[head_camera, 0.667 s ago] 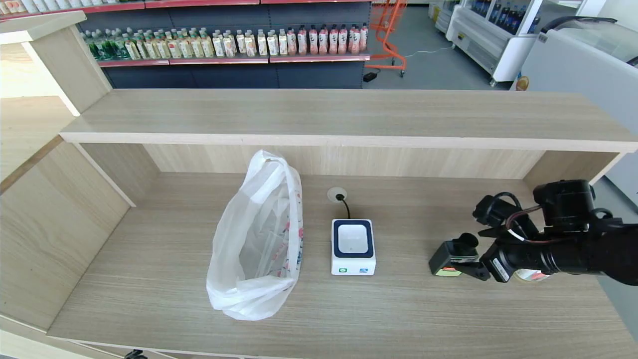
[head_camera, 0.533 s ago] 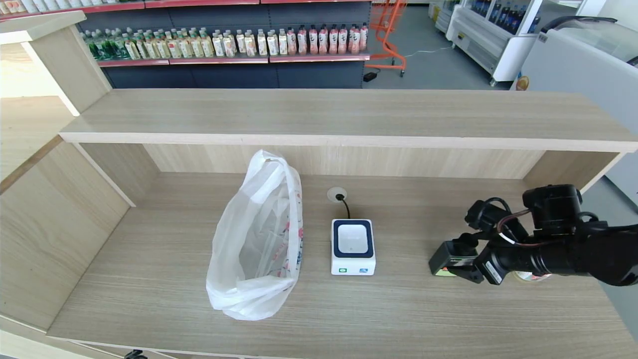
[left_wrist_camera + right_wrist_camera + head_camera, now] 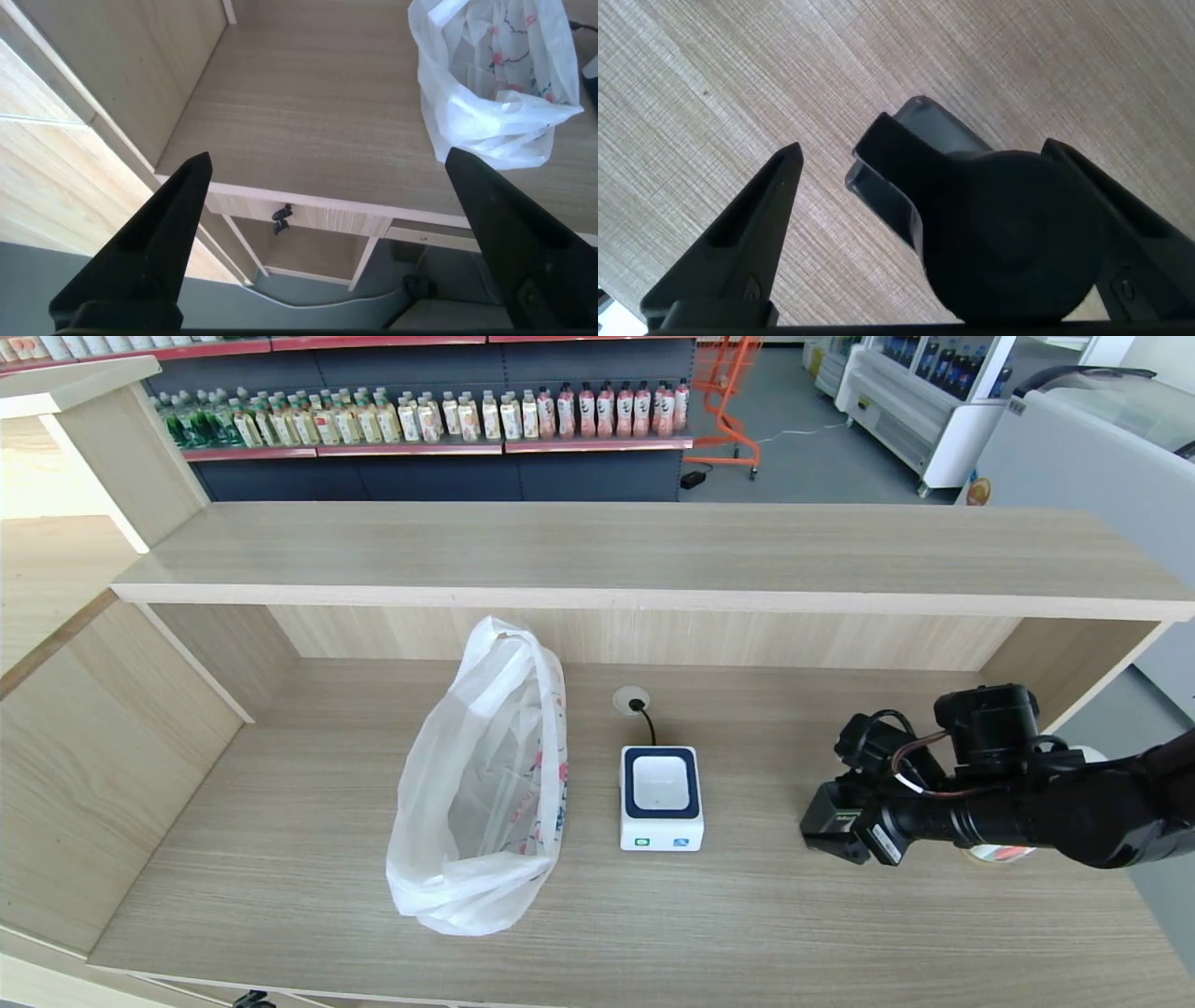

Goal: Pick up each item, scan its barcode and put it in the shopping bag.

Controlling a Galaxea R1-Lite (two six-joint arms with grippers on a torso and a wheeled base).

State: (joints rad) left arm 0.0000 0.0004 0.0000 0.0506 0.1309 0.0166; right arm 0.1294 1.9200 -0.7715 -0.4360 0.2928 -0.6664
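Right fingers (image 3: 738, 243) spread wide around a black container (image 3: 971, 215) on the bench (image 3: 747, 915).
Container lies right of the scanner (image 3: 661, 796), between the released fingers; can't tell if they touch it. White shopping bag (image 3: 481, 784) stands open just left of the scanner. Left fingers (image 3: 149, 243) also released, above the bench's near left edge, near the bag.
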